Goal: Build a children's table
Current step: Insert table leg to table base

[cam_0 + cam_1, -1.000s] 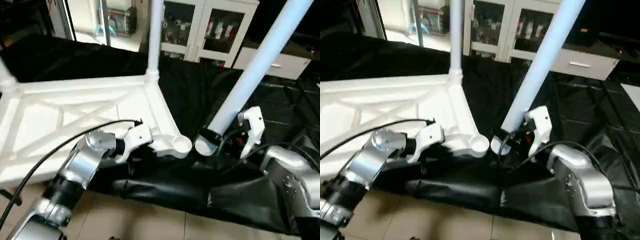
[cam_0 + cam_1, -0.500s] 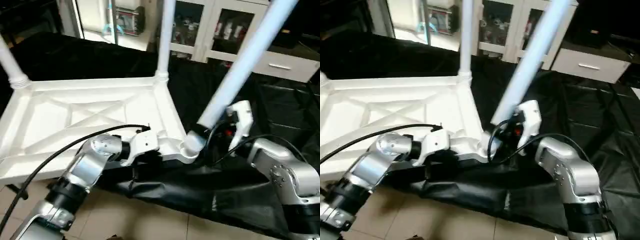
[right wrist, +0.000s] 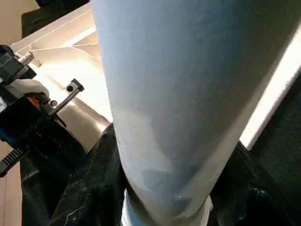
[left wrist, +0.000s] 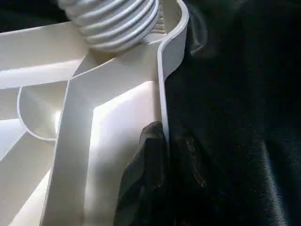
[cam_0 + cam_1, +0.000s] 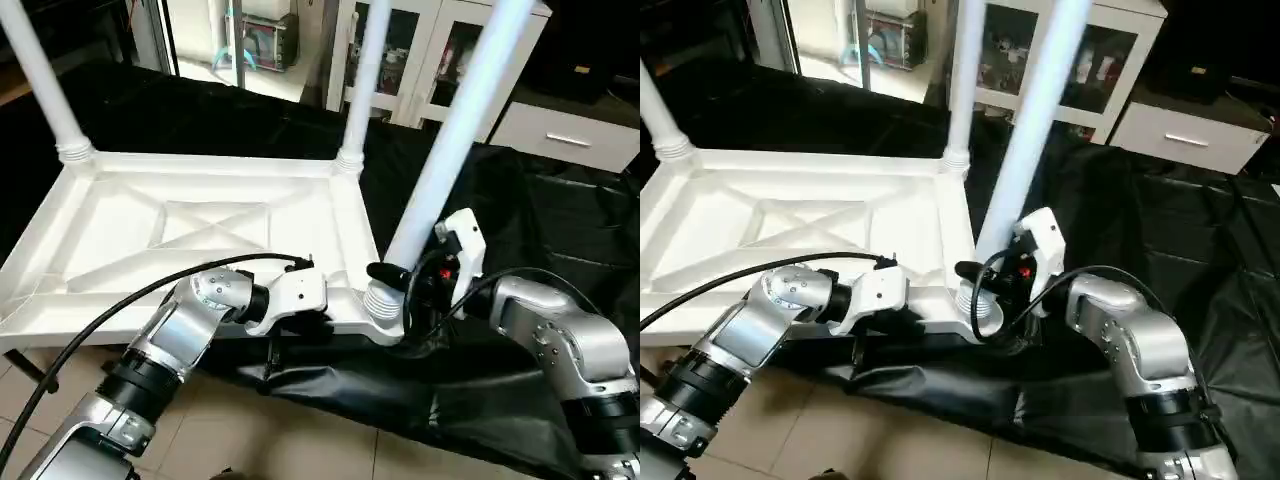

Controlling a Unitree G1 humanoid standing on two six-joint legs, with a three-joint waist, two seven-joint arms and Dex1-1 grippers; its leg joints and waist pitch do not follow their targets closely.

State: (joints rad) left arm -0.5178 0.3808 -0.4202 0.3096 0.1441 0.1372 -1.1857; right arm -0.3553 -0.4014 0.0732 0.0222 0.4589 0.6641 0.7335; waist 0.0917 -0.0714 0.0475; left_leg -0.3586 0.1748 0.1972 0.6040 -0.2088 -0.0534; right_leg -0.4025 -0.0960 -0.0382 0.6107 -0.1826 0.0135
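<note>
The children's table top (image 5: 200, 230) lies upside down, its X-ribs facing up. Two white legs (image 5: 362, 85) (image 5: 45, 85) stand in its far corners. My right gripper (image 5: 415, 290) is shut on a third leg (image 5: 455, 140) just above its ribbed end (image 5: 385, 300). That end sits in the near right corner socket, and the leg leans up and away to the right. My left gripper (image 5: 325, 305) is shut on the top's near rim, right beside that socket. In the left wrist view a black finger (image 4: 148, 160) presses the rim's inner face below the ribbed end (image 4: 113, 23).
Black cloth (image 5: 560, 230) covers the surface under and to the right of the top. White cabinets with glass doors (image 5: 440, 50) stand behind. Tiled floor (image 5: 300, 440) lies below the near edge. A black cable (image 5: 100, 320) loops along my left forearm.
My right gripper has carried the leg leftward, from beside the corner socket into it, and the leg stands steeper. My left gripper has stayed on the rim. The camera has shifted.
</note>
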